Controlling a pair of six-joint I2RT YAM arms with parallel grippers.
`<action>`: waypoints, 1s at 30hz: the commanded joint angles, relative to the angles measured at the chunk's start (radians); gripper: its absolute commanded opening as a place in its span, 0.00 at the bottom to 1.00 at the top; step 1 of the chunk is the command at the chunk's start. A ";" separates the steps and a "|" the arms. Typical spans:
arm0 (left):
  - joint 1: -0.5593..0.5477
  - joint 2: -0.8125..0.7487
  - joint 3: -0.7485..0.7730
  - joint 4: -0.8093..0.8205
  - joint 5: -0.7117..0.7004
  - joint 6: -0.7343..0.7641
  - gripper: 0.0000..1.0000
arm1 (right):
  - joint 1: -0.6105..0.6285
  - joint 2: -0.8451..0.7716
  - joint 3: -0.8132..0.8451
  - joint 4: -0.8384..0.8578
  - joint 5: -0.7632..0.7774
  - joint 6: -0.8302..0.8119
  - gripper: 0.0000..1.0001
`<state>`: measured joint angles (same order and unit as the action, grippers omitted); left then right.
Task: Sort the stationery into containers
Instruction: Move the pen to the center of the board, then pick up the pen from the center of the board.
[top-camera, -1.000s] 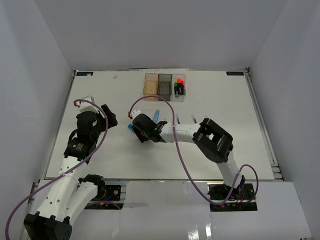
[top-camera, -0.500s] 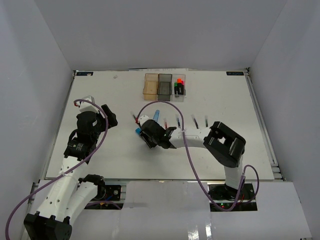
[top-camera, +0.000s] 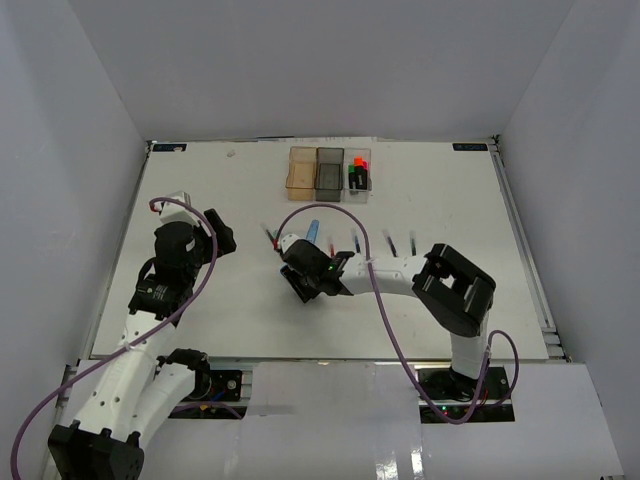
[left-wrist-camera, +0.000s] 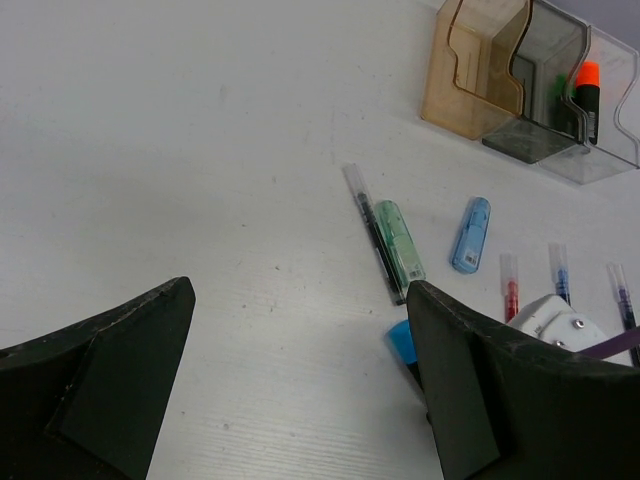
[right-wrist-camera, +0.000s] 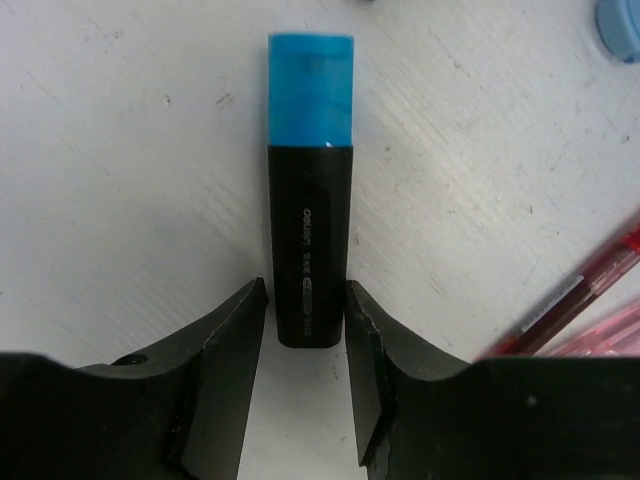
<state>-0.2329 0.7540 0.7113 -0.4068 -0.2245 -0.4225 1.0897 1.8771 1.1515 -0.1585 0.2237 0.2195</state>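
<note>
Right jaws: straddle butt of stubby black blue-capped highlighter (right-wrist-camera: 308, 230) on white surface (right-wrist-camera: 100, 150), poised for lifting; pinch uncertain.
Left jaws: spread wide, idle.

**A white table boxed in by pale walls**

We see a white table (top-camera: 450, 200) with a faintly grained, slightly scuffed top. Plain pale grey walls close it in: the back wall (top-camera: 320, 70) at twelve o'clock, the left wall (top-camera: 60, 200) at nine and the right wall (top-camera: 590, 200) at three. A metal rail (top-camera: 525, 250) runs along the table's three o'clock edge. At six o'clock lies a glossy white panel (top-camera: 330, 420). The light is even, and shadows are soft.
</note>
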 joint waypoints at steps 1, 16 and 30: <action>0.004 0.004 -0.004 0.019 0.008 0.008 0.98 | 0.007 0.091 0.072 -0.085 -0.037 -0.037 0.45; 0.004 0.011 -0.003 0.019 0.034 0.008 0.98 | -0.082 -0.021 0.174 -0.148 -0.004 -0.055 0.29; 0.004 0.031 0.001 0.023 0.086 0.014 0.98 | -0.545 0.042 0.535 -0.216 0.043 -0.009 0.28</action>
<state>-0.2321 0.7853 0.7113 -0.4065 -0.1642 -0.4171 0.5777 1.8626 1.5734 -0.3492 0.2466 0.2008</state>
